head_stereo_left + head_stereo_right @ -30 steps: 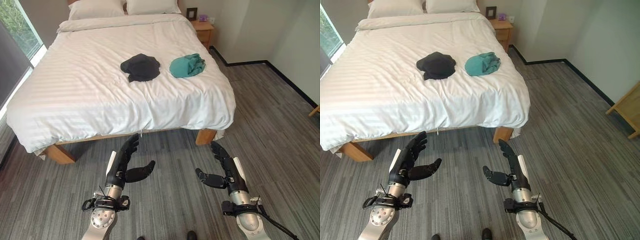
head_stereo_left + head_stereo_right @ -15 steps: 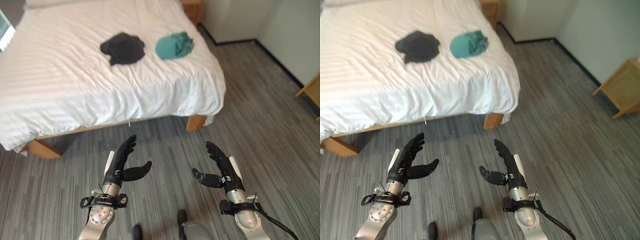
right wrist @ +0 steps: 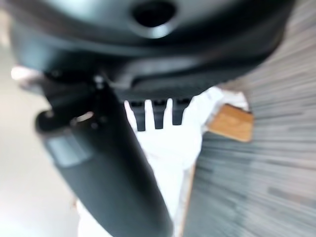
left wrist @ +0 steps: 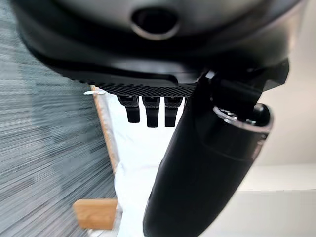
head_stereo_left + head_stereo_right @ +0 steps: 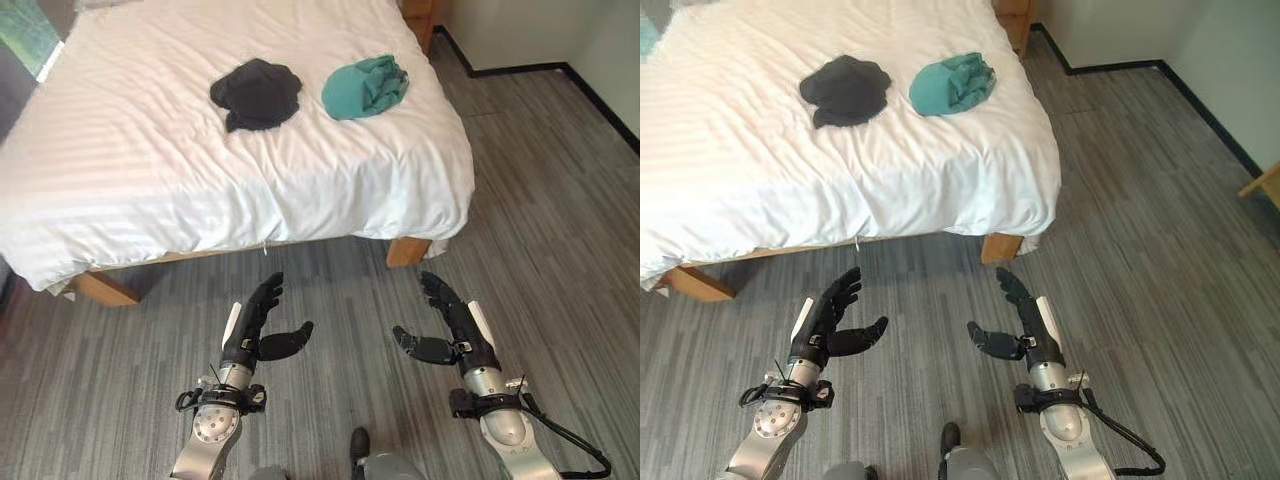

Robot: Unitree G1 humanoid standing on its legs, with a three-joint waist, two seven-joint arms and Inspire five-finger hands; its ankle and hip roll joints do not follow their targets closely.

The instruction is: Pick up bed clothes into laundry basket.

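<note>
No text, label, number or sign is being shown legibly anywhere in these views.

Two garments on the white bed [image 5: 150, 190], both crumpled into loose heaps on the centre-right part of the duvet. Black garment [image 5: 256, 93] on the left, teal garment [image 5: 365, 86] just beside it on the right, small gap between, not touching. Neither held.
</note>
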